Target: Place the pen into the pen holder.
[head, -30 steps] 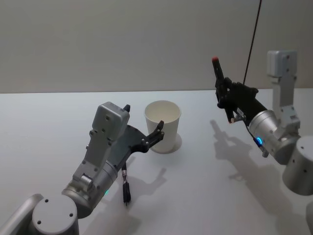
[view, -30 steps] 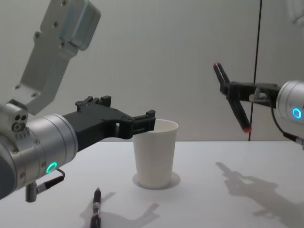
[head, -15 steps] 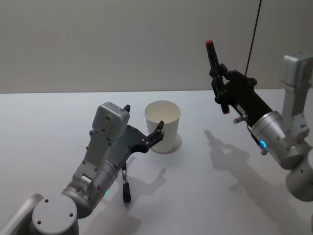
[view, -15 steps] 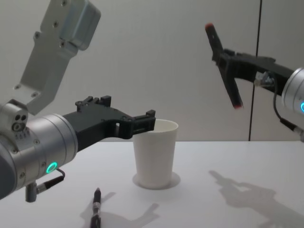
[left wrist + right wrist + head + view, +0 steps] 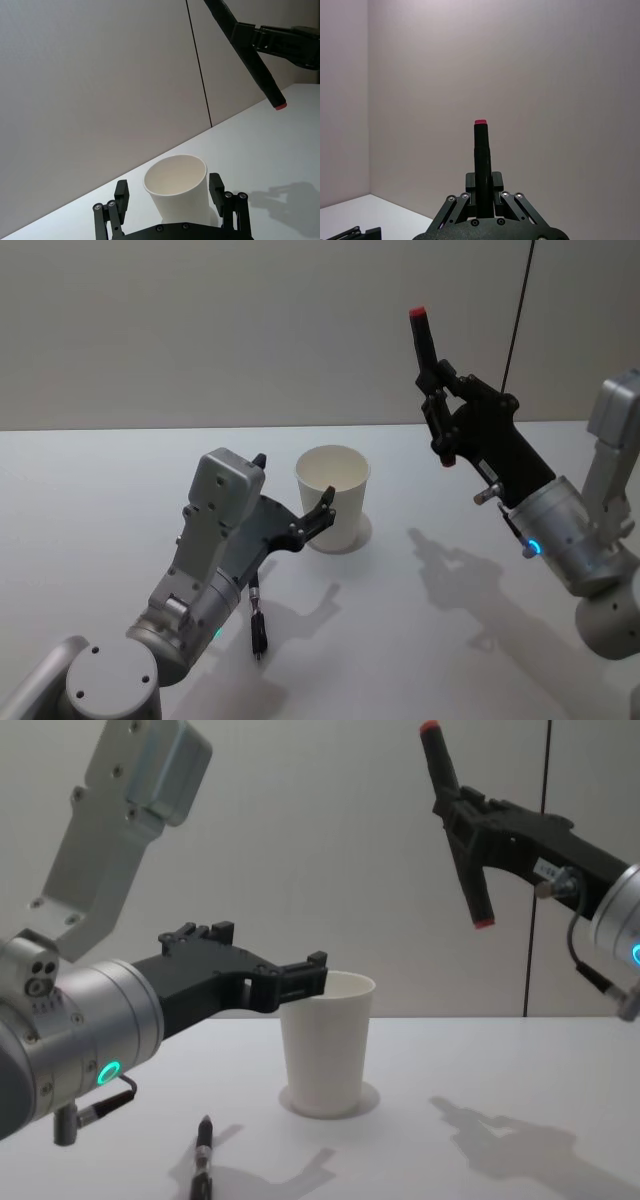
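The pen (image 5: 421, 340), black with red ends, is held high in the air and nearly upright, with my right gripper (image 5: 437, 402) shut on its middle. It hangs to the right of and well above the pen holder (image 5: 335, 510), a white paper cup standing upright on the table. In the chest view the pen (image 5: 476, 895) slants with its lower red tip away from the pen holder (image 5: 322, 1050). My left gripper (image 5: 295, 478) is open, one finger on each side of the pen holder (image 5: 177, 180) near its rim. The right wrist view looks along the pen (image 5: 481, 155).
A second dark pen-like stick (image 5: 258, 625) lies on the white table (image 5: 420, 640) in front of the cup, below my left arm. A thin black cable (image 5: 518, 310) hangs down the wall at the back right. Bare table lies to the right of the cup.
My right gripper has risen and moved left towards the cup, carrying the pen and tilting it more upright. The left arm and cup have stayed still.
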Available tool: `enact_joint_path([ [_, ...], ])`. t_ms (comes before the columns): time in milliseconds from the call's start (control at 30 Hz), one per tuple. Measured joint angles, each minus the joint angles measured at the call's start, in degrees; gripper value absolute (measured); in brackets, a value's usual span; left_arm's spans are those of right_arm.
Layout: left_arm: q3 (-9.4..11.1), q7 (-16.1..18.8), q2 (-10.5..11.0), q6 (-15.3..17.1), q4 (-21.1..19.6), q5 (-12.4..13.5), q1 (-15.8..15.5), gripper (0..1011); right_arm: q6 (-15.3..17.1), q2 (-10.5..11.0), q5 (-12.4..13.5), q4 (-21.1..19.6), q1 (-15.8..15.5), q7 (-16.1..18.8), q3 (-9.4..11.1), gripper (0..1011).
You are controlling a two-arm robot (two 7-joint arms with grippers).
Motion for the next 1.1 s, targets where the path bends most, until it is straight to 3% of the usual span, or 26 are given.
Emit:
enact_joint_path([
  [600,0.0,0.0,0.0,0.0,0.0,0.0,0.0,1001,-7.4,-0.4,3.3,6.5,2.7,3.3,-0.4,177],
  [1100,0.0,0.0,0.0,0.0,0.0,0.0,0.0,1001,-11.0,-1.0,4.4,12.6,5.9,4.4,-0.8,177],
])
